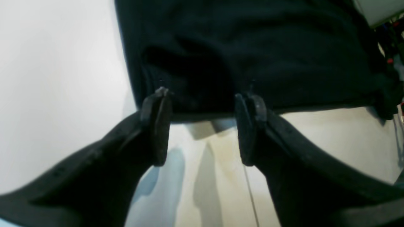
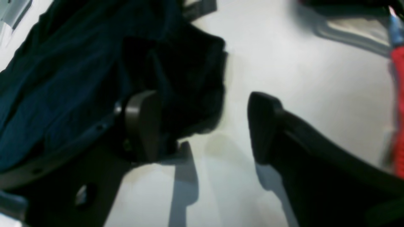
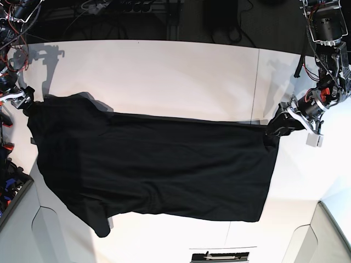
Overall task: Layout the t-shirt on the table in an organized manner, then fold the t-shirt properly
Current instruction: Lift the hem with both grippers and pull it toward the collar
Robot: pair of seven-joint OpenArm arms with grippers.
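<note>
T-shirt (image 3: 159,164): black, soft, wrinkled, spread on smooth white table (image 3: 164,76); both claws open, holding nothing.

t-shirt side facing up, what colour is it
Plain black, no print showing on the t-shirt; the base view shows it best.

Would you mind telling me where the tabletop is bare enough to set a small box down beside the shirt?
The widest bare patch of the smooth white table is the far strip, between its dark back edge and the large black cloth t-shirt. A narrow strip runs along the near edge. Both ends are crowded: the open left tool and open right tool sit there.
</note>
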